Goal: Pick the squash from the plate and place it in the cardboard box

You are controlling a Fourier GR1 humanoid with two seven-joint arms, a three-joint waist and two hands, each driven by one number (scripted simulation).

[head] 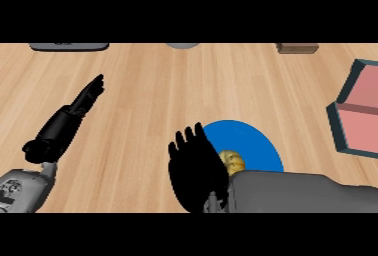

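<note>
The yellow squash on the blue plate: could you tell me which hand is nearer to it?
Right. The right hand is directly beside the yellow squash, at its left; the left hand rests far off to the left.

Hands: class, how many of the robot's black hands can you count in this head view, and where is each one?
2. The left hand lies open over the bare counter at the view's left. The right hand is at the blue plate, beside the squash.

The light wooden tabletop [184,90] carries a blue plate [255,142] just beside the right hand [193,170], with an open box [358,112] farther to its right.
</note>
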